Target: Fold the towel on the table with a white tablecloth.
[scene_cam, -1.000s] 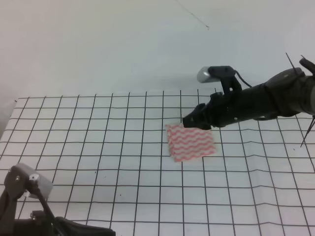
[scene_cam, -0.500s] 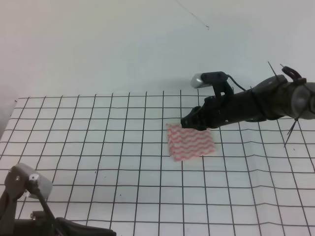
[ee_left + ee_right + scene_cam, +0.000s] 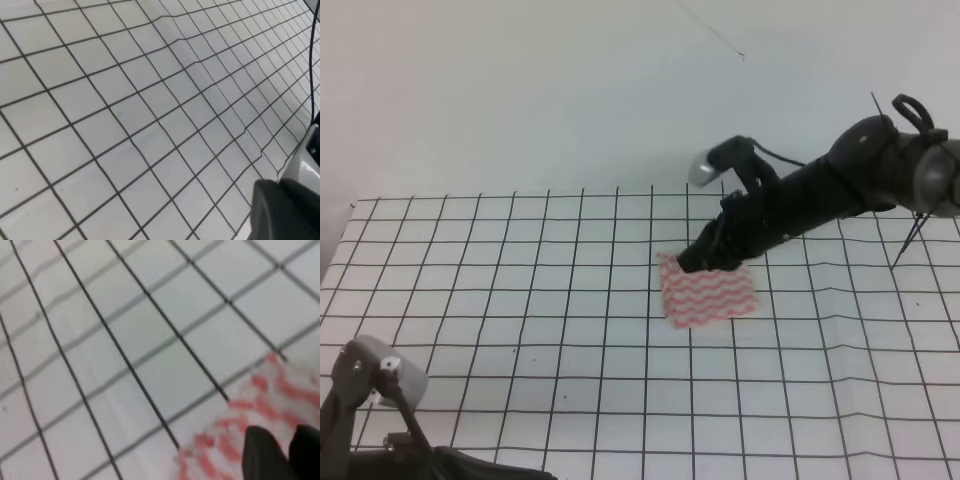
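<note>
Towel point(image 3: 708, 292): thin soft cloth, white ground with pink-red wavy stripes, a small roughly rectangular shape with slightly uneven edges, lying flat on the white tablecloth point(image 3: 520, 300) right of centre and near the far edge of the table point(image 3: 380, 215). In the right wrist view its near corner point(image 3: 260, 405) appears blurred, the stripes reading as soft red blotches. White tablecloth: smooth matte fabric printed with a thin black square grid; low ridges and creases bend the lines, most clearly in the left wrist view point(image 3: 170, 45). Right gripper point(image 3: 692, 262): black, matte, on a dark jointed arm with a grey rounded camera housing point(image 3: 703, 170) above it; tip lowered to the towel's far left corner; two dark fingertips point(image 3: 262, 455) stand close together over the striped cloth, yet whether they pinch the fabric cannot be told. Left gripper point(image 3: 405, 465): dark body with a pale grey camera block, low at the near left edge of the exterior view, well apart from the towel; its dark fingertips show close together in the left wrist view.
</note>
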Controlling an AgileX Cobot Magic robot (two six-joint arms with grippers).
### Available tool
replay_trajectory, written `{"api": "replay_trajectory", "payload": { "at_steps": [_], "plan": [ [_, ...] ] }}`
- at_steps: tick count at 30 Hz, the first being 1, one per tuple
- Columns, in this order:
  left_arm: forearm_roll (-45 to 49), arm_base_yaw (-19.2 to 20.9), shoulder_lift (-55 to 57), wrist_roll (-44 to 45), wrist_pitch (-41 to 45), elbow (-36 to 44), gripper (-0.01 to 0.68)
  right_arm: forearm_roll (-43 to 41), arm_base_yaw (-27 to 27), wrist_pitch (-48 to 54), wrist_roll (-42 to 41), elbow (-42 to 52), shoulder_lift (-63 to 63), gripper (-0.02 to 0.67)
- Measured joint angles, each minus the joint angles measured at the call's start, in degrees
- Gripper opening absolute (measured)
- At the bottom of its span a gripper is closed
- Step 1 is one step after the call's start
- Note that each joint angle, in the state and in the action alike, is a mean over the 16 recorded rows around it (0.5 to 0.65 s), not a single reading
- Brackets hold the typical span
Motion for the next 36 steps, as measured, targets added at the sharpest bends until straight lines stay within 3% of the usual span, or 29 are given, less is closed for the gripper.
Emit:
{"api": "replay_trajectory", "payload": {
  "at_steps": [7, 24, 36],
  "plan": [
    [0.06, 0.00, 0.00, -0.15, -0.16, 0.00, 0.001, -5.27, 0.34, 0.95, 2.87, -0.76, 1.15, 0.127],
    [-0.01, 0.00, 0.00, -0.35, -0.06, 0.00, 0.001, -7.29, 0.61, -6.29, 11.11, -4.27, 2.56, 0.121],
    [-0.01, 0.00, 0.00, -0.26, 1.27, 0.00, 0.001, -18.91, 0.52, -4.74, 16.86, -6.11, 3.68, 0.121]
  ]
}}
